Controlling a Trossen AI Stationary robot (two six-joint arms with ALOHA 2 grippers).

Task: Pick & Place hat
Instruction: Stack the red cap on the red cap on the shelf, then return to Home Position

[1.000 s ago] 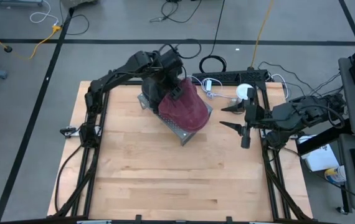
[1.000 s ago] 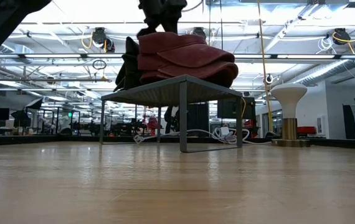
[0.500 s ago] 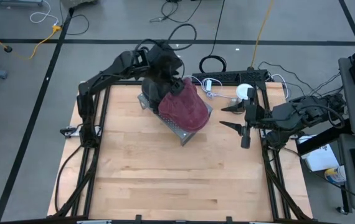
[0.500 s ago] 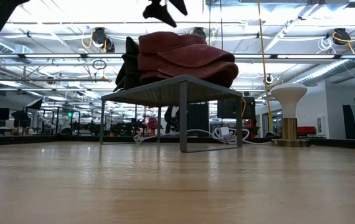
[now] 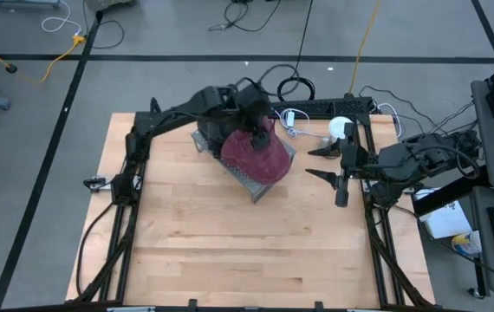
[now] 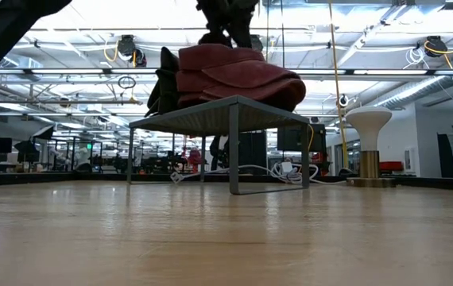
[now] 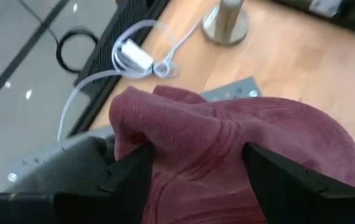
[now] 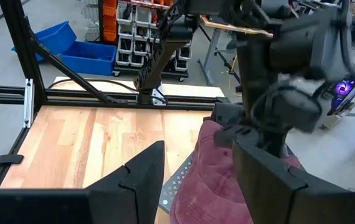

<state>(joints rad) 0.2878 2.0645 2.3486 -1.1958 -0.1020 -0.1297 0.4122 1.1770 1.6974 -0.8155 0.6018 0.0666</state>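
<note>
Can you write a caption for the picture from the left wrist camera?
Left gripper, fingers open, straddling the crumpled red hat on the metal stand.

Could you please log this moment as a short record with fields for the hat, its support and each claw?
hat: dark red hat, lying on the stand, rumpled
support: grey metal stand at the table's far side
left claw: left claw open, astride the hat's top, fingers on either side of it
right claw: right claw open, waiting at the table's right edge, apart from the hat
other: white mushroom-shaped post at the far right
</note>
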